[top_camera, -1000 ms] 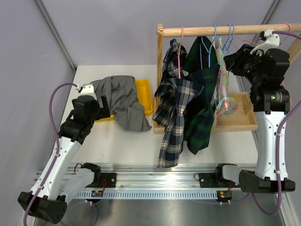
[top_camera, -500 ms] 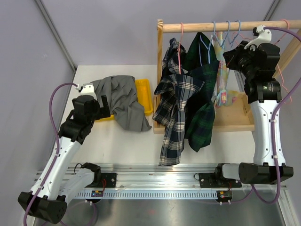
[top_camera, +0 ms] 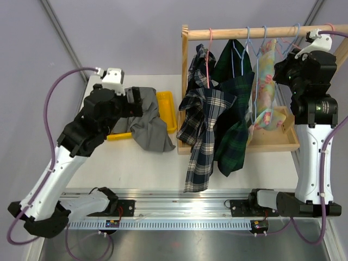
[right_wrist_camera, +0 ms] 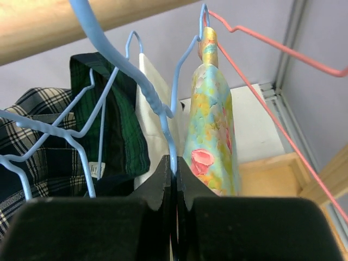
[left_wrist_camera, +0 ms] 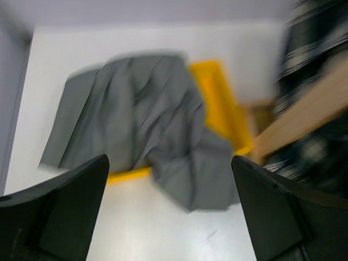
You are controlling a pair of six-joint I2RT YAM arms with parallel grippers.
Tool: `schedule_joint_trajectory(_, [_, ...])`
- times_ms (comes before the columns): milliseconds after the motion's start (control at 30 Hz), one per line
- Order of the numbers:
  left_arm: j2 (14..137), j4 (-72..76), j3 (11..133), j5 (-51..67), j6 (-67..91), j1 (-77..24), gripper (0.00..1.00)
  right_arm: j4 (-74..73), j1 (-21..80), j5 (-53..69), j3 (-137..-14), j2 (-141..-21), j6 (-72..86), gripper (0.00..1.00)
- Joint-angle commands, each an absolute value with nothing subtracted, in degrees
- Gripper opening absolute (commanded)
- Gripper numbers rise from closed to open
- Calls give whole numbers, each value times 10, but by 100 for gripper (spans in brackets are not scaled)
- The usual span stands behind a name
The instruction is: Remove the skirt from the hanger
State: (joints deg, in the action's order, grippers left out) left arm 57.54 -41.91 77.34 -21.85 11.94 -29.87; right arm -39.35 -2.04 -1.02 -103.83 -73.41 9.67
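Toward the right end of the wooden clothes rack (top_camera: 228, 33), the pastel floral skirt (right_wrist_camera: 209, 119) hangs crowded beside dark plaid garments (top_camera: 204, 130). The right gripper (right_wrist_camera: 175, 166) is pinched closed on a blue wire hanger (right_wrist_camera: 163, 114) just beside the skirt. Left of the rack, a yellow plastic tray (left_wrist_camera: 217, 92) holds a crumpled grey cloth (left_wrist_camera: 141, 109) that spills over its edge. The left gripper (left_wrist_camera: 168, 163) gapes wide above it, holding nothing.

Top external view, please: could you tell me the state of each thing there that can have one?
Left tool: open, empty, above the grey garment.
Right tool: shut on a blue hanger.
Floral skirt: hanging from the rail.
Grey garment: crumpled, draped over the yellow tray.
Yellow tray: partly covered.
Plaid garments: hanging from the rail.
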Motion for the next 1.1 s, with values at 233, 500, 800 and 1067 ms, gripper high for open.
schedule_joint_trajectory(233, [781,-438,1178,-289,55,-604,99,-450,-22,-88,-1030,-586,73,0])
schedule_joint_trajectory(500, [854,-335,1180,-135,26,-759,99,-514,-22,-58,-1042,-538,94,0])
schedule_joint_trajectory(800, [864,-128,949,-26,57,-855,99,-577,-22,-9,-1049,-496,132,0])
schedule_joint_trajectory(1067, [932,-9,911,20,91,-861,99,-604,-22,-3,-1067,-472,154,0])
